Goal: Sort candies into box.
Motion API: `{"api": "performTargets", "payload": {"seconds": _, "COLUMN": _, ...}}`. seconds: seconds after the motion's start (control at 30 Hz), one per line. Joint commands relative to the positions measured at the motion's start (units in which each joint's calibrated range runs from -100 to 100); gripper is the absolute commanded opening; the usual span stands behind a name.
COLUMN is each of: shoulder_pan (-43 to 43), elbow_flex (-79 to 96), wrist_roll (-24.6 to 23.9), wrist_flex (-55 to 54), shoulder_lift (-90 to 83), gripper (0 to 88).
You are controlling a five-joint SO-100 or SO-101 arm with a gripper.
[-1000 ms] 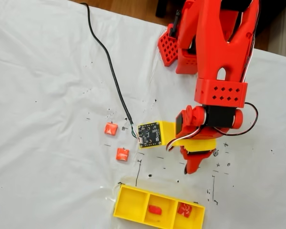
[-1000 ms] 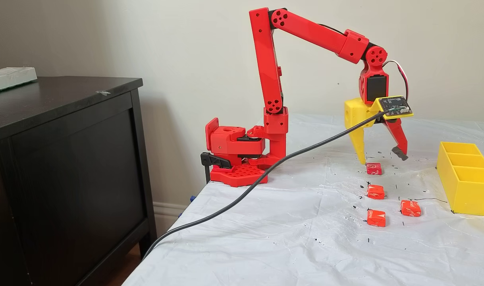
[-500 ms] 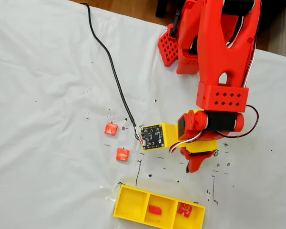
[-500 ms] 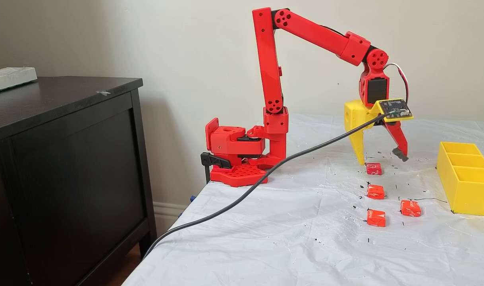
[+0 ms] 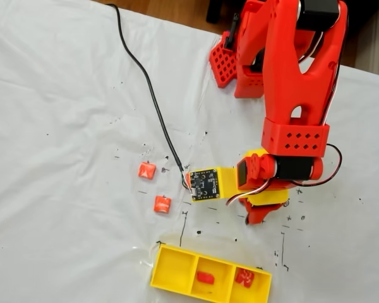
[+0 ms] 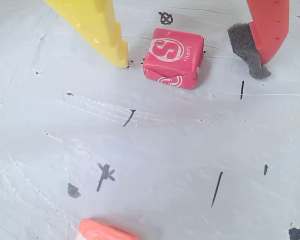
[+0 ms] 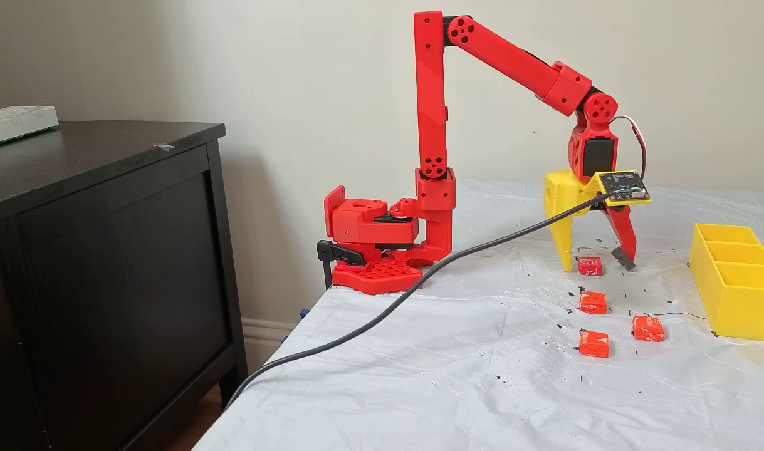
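Taking the box (image 5: pixel 177 268) as the landmark: in the fixed view from above, two candies already lie inside it, one in the middle compartment (image 5: pixel 206 277) and one in the right-hand compartment (image 5: pixel 244 276), while the left-hand compartment is bare. By that count, a third of the sorting looks done.

Four candies are still out on the worktop (image 7: pixel 457 376). In the side-on fixed view, three orange-red ones sit to the left of the box: one (image 7: pixel 648 328) close to its near corner, one (image 7: pixel 593 344) beyond that, and one (image 7: pixel 593 302) farther back.

Farthest from that near corner lies the deeper red candy (image 6: pixel 173 57), labelled cherry, and the gripper (image 6: pixel 190 52) is over it. The jaws stand wide apart and hold nothing. In the wrist view the candy sits between them, flat on the worktop, just beside the yellow fingertip (image 6: pixel 115 47) and with a clear gap to the padded red one (image 6: pixel 252 47). Closing on it looks like the step in hand.
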Motion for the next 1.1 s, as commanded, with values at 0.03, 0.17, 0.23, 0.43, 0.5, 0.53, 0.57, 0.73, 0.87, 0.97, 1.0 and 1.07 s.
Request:
{"api": "performTargets", "payload": {"seconds": 0.03, "shoulder_pan": -0.64, "elbow_flex": -1.36, "wrist_roll": -0.2, "wrist_flex": -1.36, "shoulder_lift": 1.4, "gripper": 28.1}}
{"api": "performTargets", "payload": {"seconds": 0.17, "shoulder_pan": -0.64, "elbow_flex": -1.36, "wrist_roll": -0.83, "wrist_flex": -1.77, "shoulder_lift": 2.08, "gripper": 9.5}}
{"api": "performTargets", "payload": {"seconds": 0.23, "shoulder_pan": -0.55, "elbow_flex": -1.63, "wrist_roll": -0.88, "wrist_flex": -0.7, "shoulder_lift": 1.57, "gripper": 2.3}}
{"api": "performTargets", "payload": {"seconds": 0.43, "shoulder_pan": 1.26, "elbow_flex": -3.63, "wrist_roll": -0.54, "wrist_flex": 4.37, "shoulder_lift": -6.4, "gripper": 0.9}}
{"api": "performTargets", "payload": {"seconds": 0.5, "shoulder_pan": 2.26, "elbow_flex": -5.18, "wrist_roll": -0.05, "wrist_flex": 6.75, "shoulder_lift": -9.79, "gripper": 0.8}}
{"api": "performTargets", "payload": {"seconds": 0.53, "shoulder_pan": 2.8, "elbow_flex": -6.09, "wrist_roll": 0.05, "wrist_flex": 7.81, "shoulder_lift": -11.49, "gripper": 0.8}}
{"api": "performTargets", "payload": {"seconds": 0.57, "shoulder_pan": 3.43, "elbow_flex": -7.37, "wrist_roll": 0.29, "wrist_flex": 9.29, "shoulder_lift": -13.1, "gripper": 0.8}}
{"api": "performTargets", "payload": {"seconds": 0.73, "shoulder_pan": 8.51, "elbow_flex": -17.2, "wrist_roll": 1.95, "wrist_flex": 13.87, "shoulder_lift": -18.19, "gripper": 0.2}}
{"api": "performTargets", "payload": {"seconds": 0.87, "shoulder_pan": 13.49, "elbow_flex": -23.48, "wrist_roll": 2.59, "wrist_flex": 9.45, "shoulder_lift": -17.34, "gripper": 0.2}}
{"api": "performTargets", "payload": {"seconds": 0.97, "shoulder_pan": 16.93, "elbow_flex": -29.03, "wrist_roll": 2.78, "wrist_flex": 8.22, "shoulder_lift": -13.95, "gripper": 0.2}}
{"api": "performTargets", "payload": {"seconds": 1.0, "shoulder_pan": 17.75, "elbow_flex": -30.67, "wrist_roll": 2.88, "wrist_flex": 7.9, "shoulder_lift": -12.68, "gripper": 0.2}}
{"api": "performTargets", "payload": {"seconds": 1.07, "shoulder_pan": 19.56, "elbow_flex": -34.31, "wrist_roll": 2.98, "wrist_flex": 6.67, "shoulder_lift": -9.79, "gripper": 0.2}}
